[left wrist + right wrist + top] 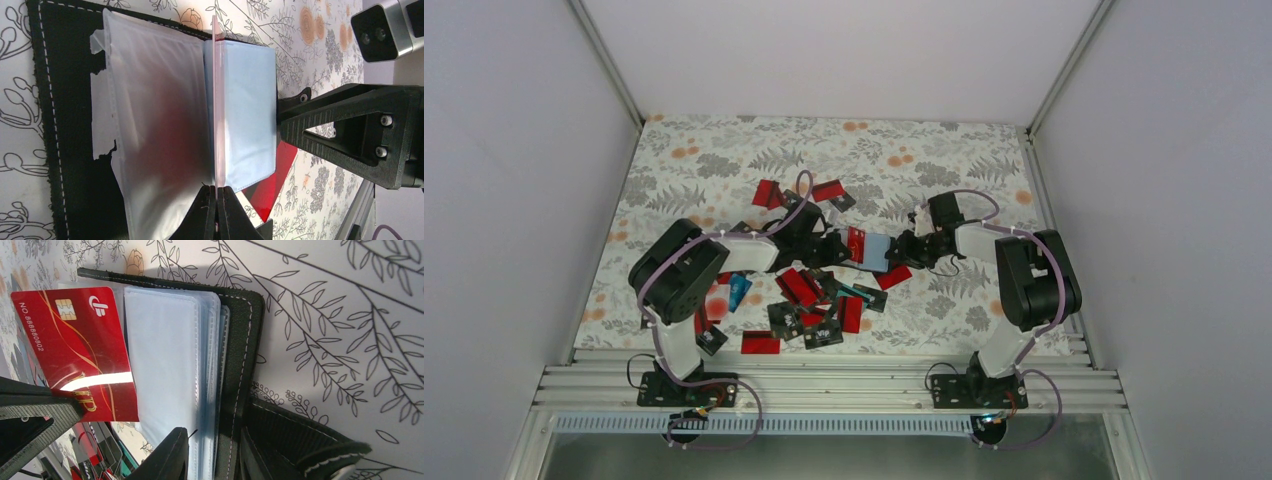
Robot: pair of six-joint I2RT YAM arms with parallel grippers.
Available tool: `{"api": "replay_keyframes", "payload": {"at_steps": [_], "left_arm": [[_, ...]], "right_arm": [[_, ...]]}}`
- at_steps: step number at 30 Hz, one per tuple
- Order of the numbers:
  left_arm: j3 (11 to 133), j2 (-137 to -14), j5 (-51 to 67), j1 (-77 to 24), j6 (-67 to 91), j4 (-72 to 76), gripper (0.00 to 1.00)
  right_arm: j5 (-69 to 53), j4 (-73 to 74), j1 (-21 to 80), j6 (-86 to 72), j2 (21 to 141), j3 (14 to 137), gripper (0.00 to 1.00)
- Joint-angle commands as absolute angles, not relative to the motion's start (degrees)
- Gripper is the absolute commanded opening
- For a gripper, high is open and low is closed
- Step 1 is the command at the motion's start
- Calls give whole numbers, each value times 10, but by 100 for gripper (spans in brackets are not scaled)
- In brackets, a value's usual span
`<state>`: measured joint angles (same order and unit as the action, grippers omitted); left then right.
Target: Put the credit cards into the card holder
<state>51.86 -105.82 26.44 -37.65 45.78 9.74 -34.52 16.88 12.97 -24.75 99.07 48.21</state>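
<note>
The card holder [876,251] lies open mid-table, its black stitched cover [65,125] spread under clear sleeves [165,355]. My left gripper [217,192] is shut on a red credit card [75,350], which stands edge-on [216,100] in the left wrist view, over the holder's left page. My right gripper [212,455] is shut on the holder's right side, sleeves and cover between its fingers [167,457]. In the top view the left gripper [839,247] and right gripper [911,250] face each other across the holder. Several loose credit cards [814,300] lie nearer the arms.
Two more red cards [769,192] [828,190] lie behind the left arm. A teal card [740,290] sits at the back right of the pile. A red card [894,276] lies just under the holder's near edge. White walls enclose the floral table [724,160].
</note>
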Motion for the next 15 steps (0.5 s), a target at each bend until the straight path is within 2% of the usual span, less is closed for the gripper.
{"api": "replay_keyframes", "payload": {"at_steps": [1, 15], "left_arm": [[530, -1076, 270, -379, 472, 85, 2], [559, -1090, 289, -383, 484, 43, 2]], "right_arm": [[-336, 160, 128, -235, 1003, 472, 29], [-338, 160, 128, -234, 1004, 472, 29]]}}
